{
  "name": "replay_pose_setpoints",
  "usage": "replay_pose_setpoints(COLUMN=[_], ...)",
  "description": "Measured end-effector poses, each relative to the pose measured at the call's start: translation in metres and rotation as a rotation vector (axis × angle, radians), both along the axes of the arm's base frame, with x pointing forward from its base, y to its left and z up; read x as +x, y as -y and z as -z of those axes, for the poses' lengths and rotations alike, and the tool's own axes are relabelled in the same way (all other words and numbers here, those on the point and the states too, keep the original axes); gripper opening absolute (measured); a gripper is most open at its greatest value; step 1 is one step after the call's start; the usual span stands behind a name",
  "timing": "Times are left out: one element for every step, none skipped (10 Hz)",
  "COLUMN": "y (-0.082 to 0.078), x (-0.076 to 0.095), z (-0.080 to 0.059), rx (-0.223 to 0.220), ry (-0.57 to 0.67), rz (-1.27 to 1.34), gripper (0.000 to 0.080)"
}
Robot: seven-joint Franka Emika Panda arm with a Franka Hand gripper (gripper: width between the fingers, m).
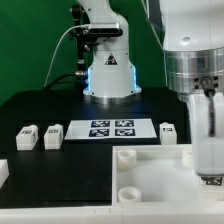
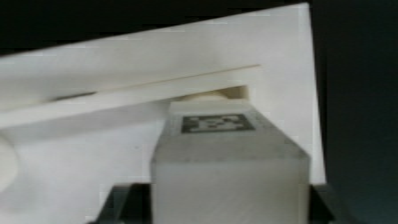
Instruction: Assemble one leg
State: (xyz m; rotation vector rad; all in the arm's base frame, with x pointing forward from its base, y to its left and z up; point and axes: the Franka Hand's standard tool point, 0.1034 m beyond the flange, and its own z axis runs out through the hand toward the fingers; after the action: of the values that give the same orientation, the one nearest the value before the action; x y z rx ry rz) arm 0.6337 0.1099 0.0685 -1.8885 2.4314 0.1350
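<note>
One leg sits clamped upright in our hand at the frame's right edge, directly above the white panel.

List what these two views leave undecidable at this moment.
- Gripper fingertips: in the exterior view blurred and cut by the frame's right edge; open or shut is unclear.
- Leg in the wrist view: its upper end is cut off, so the grip is only partly seen.
- Whether the leg touches the white panel: too blurred.
</note>
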Motion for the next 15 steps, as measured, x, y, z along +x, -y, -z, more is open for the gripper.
replay_pose_setpoints(y=[0.0, 0.0, 0.0, -0.001, -0.001, -0.001, -0.003, -0.008, -0.013, -0.016, -0.02, -0.023, -0.022, -0.022, -0.022], x=[0.0, 0.0, 0.0, -0.001, -0.002, -0.002, -0.002, -0.007, -0.01, -0.014, -0.016, -0.017, -0.018, -0.018, -0.018], z=[0.0, 0.0, -0.001, 0.0, 0.001, 0.001, 0.001, 0.003, 0.001, -0.005, -0.012, -0.018, -0.015, -0.014, -0.014], rx=[0.0, -0.001, -0.005, -0.007, -0.007, -0.007, -0.007, -0.007, -0.005, -0.001, 0.003, 0.005, 0.003, 0.003, 0.003], ry=[-0.008, -0.01, -0.01, -0.007, -0.01, -0.009, -0.009, -0.012, -0.011, -0.008, -0.002, 0.003, -0.001, -0.002, -0.002], rz=[0.065, 0.081, 0.089, 0.059, 0.058, 0.055, 0.046, 0.012, -0.014, -0.028, -0.036, -0.041, -0.041, -0.042, -0.042], gripper=[0.0293, 0.0293, 0.0293, 0.0293, 0.037, 0.0507, 0.0507, 0.0619, 0.064, 0.064, 0.0648, 0.0648, 0.0649, 0.0649, 0.0649])
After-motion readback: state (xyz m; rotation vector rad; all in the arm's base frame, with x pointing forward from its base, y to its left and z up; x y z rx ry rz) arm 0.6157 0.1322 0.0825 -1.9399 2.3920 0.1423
